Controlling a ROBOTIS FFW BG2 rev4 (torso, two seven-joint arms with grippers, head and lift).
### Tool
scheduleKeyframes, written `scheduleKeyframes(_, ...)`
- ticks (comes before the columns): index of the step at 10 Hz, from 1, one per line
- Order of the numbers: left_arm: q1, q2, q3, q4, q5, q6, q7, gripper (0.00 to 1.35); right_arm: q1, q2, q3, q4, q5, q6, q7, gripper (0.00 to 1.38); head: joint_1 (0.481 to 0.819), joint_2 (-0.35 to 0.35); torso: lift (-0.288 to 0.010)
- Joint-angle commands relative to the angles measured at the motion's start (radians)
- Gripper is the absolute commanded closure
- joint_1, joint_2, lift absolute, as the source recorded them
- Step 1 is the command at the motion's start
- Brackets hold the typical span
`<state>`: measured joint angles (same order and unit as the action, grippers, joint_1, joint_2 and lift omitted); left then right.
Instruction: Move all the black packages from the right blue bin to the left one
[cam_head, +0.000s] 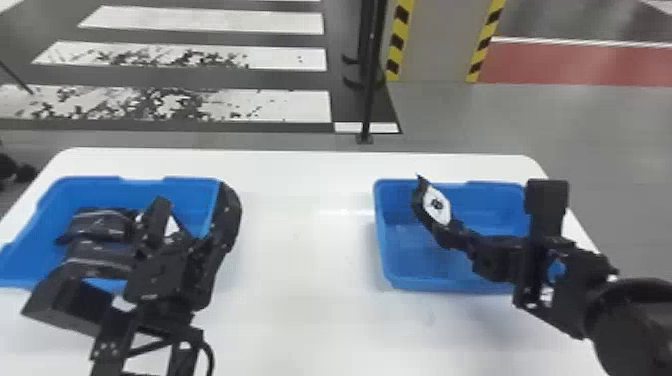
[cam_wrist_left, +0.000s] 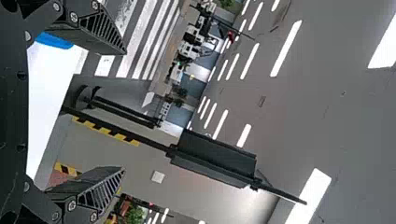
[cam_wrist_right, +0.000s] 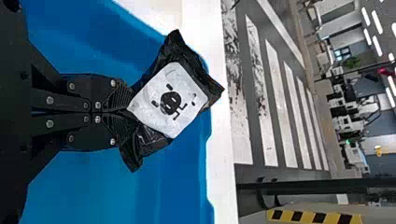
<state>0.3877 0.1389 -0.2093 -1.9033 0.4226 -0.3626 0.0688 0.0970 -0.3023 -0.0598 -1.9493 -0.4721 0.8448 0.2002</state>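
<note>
We pinch a black package (cam_head: 436, 204) in our right gripper (cam_head: 452, 236) above the right blue bin (cam_head: 440, 284); left of that bin, our left gripper (cam_head: 127, 247) is spread; other packages (cam_head: 99, 226) lie in the left blue bin (cam_head: 30, 250).

Head view: high, facing forward-down. Left wrist: facing outward. Right wrist: close over right blue bin (cam_wrist_right: 173, 196), shared with head.

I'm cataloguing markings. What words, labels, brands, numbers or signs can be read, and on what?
No words or numbers can be read.
White label on the black package in the right gripper: only a black pictogram.
White patch by the packages in the left blue bin: too small to read.
</note>
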Motion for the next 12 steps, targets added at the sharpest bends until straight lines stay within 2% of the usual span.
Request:
scheduleKeyframes(1, -0.01, 0.013, -0.042, 0.0, 0.048, -0.01, -0.003, 0.19, 0.011, -0.003, 0.002, -0.05, -0.02, -0.025, 0.019, 1.17, 0.695, -0.05, -0.174)
scheduleKeyframes(5, -0.052, 0.042, -0.158, -0.002, 0.14, -0.013, -0.023, 0.19, -0.014, -0.017, 0.136, -0.099, -0.176, -0.079, 0.039, 1.17, 0.695, -0.016, -0.174)
scheduleKeyframes(8, -0.066, 0.064, -0.217, -0.002, 0.148, 0.002, -0.027, 0.19, -0.08, -0.032, 0.257, -0.057, -0.21, -0.089, 0.039, 1.17, 0.695, 0.025, -0.174)
scheduleKeyframes(10, -0.071, 0.068, -0.231, -0.002, 0.146, 0.014, -0.027, 0.19, -0.09, -0.037, 0.309, -0.06, -0.246, -0.096, 0.041, 1.17, 0.695, 0.039, -0.174)
scheduleKeyframes(12, -0.064, 0.064, -0.213, 0.002, 0.14, 0.021, -0.027, 0.19, -0.09, -0.037, 0.349, -0.074, -0.28, -0.099, 0.045, 1.17, 0.695, 0.064, -0.174)
